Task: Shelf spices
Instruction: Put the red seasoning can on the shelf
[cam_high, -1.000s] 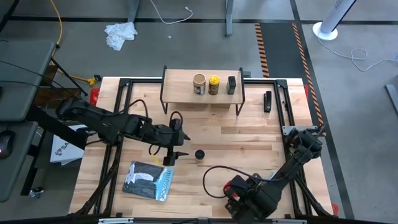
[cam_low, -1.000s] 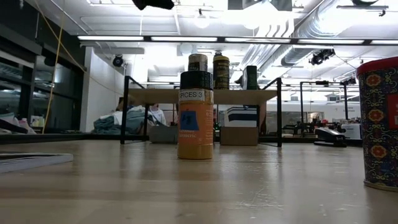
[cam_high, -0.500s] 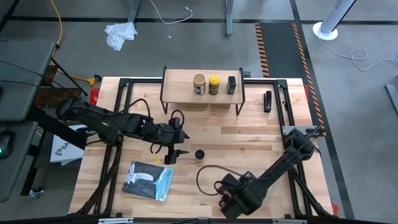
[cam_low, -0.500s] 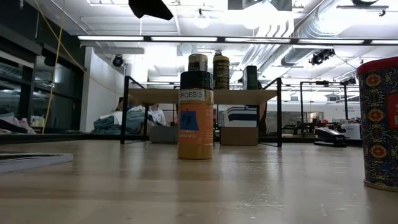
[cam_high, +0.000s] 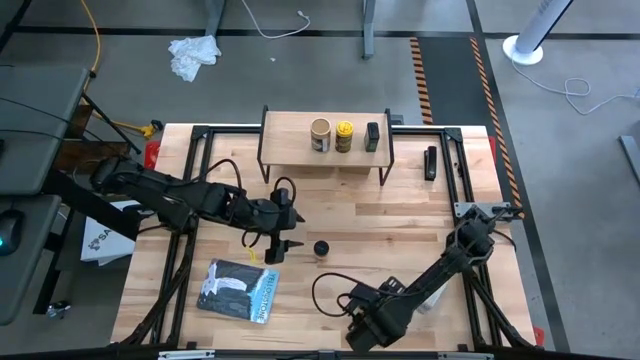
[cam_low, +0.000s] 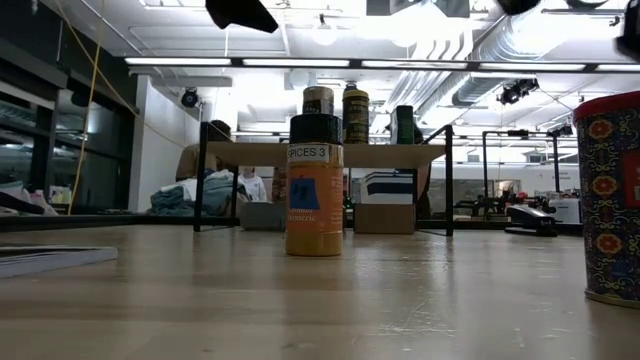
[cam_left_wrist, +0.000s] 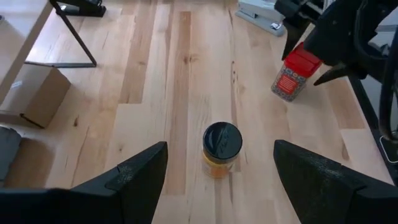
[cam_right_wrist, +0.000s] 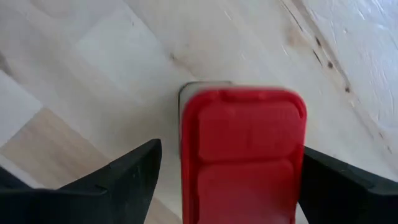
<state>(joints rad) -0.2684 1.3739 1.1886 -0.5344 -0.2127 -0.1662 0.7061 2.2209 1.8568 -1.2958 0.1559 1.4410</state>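
The shelf (cam_high: 325, 152) stands at the table's far edge with a tan cylinder (cam_high: 320, 134), a yellow jar (cam_high: 344, 135) and a black tin (cam_high: 372, 136) on its plank. The amber jar with a black cap (cam_high: 321, 247) stands upright mid-table. My left gripper (cam_high: 290, 247) hovers open just left of it, slanting down toward it (cam_left_wrist: 221, 148). The red square tin (cam_low: 612, 195) stands upright near the front edge. My right gripper (cam_high: 362, 325) hangs open above it, pointing down, one finger off each side of the red lid (cam_right_wrist: 242, 149). In the high view the arm hides the tin.
A flat blue-grey book (cam_high: 238, 290) lies at the front left. A small dark bar (cam_high: 431, 162) lies right of the shelf. A cardboard cube (cam_left_wrist: 31, 96) sits under the shelf. Black frame rails (cam_high: 455, 170) run along the table's sides. Bare wood lies between jar and shelf.
My right gripper has sunk toward the red tin and gone toward the table's left edge, staying open; its dark parts now show at the low view's top right. The jar and the tin have not moved.
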